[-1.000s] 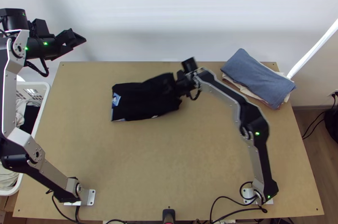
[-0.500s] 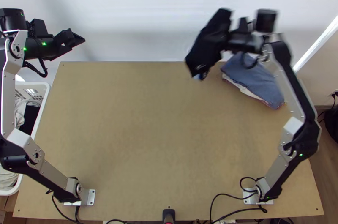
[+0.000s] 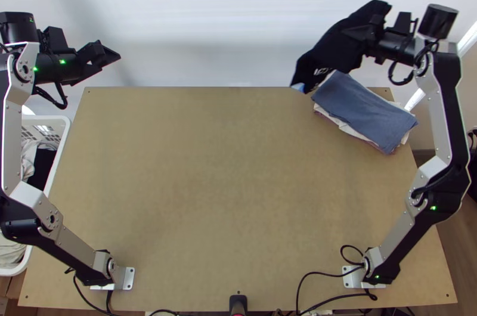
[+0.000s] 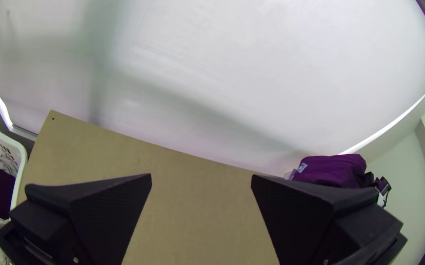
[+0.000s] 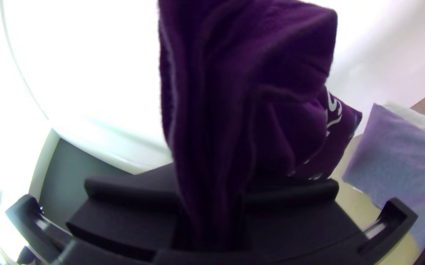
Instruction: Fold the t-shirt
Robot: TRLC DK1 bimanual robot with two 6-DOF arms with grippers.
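While R claw [image 3: 359, 28] clamps blk tee [image 3: 325, 53] nr far tbl edge [image 3: 226, 90] | L claw [image 3: 90, 52] agape nr far-L corner [image 3: 89, 92] | wide room btwn

No whole word can be read. White lettering [image 5: 334, 105] stands on the dark t-shirt [image 3: 334, 45], curved and cut off by the cloth's folds in the right wrist view (a few strokes of it, really), with more broken white bits near the cloth's edge. The shirt also bears a small pale patch [image 4: 302, 168] in the left wrist view, its markings too small to make out.
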